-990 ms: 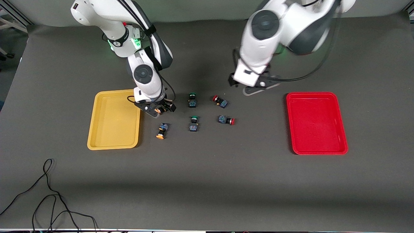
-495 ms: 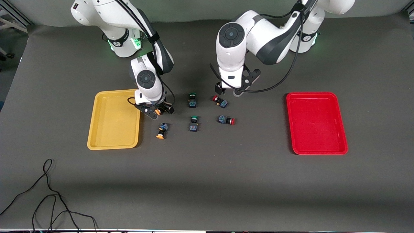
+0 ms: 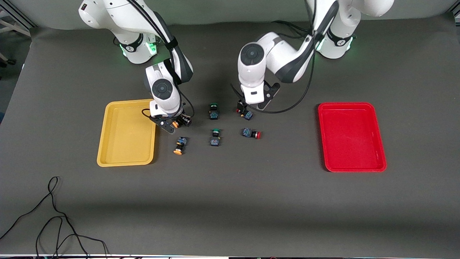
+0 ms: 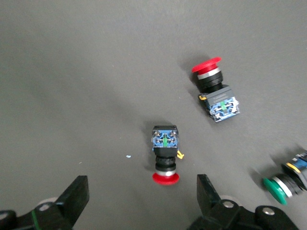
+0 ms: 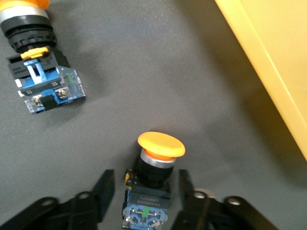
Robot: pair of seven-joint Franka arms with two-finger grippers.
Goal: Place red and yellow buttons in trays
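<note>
My right gripper [image 3: 176, 122] is low at the table beside the yellow tray [image 3: 122, 158]. Its open fingers [image 5: 103, 188] stand on either side of a yellow button [image 5: 154, 165], a small gap on each side. A second yellow button [image 3: 179, 145] lies nearer the front camera and also shows in the right wrist view [image 5: 41, 72]. My left gripper [image 3: 244, 107] is wide open well above a red button [image 3: 246, 114], whose cap [image 4: 165, 178] shows between the fingertips [image 4: 76, 194]. The other red button [image 3: 252, 134] lies nearer the camera and shows in the left wrist view [image 4: 217, 91]. The red tray [image 3: 352, 167] is empty.
Two green-capped switches [image 3: 213, 111] [image 3: 215, 137] lie between the yellow and red buttons; one shows in the left wrist view [image 4: 284, 184]. The yellow tray's rim [image 5: 268, 57] is close to my right gripper. A black cable [image 3: 54, 216] lies at the table's front corner.
My left arm has swung from near the red tray toward the table's middle and come down over the red button. My right gripper has hardly moved around the yellow button.
</note>
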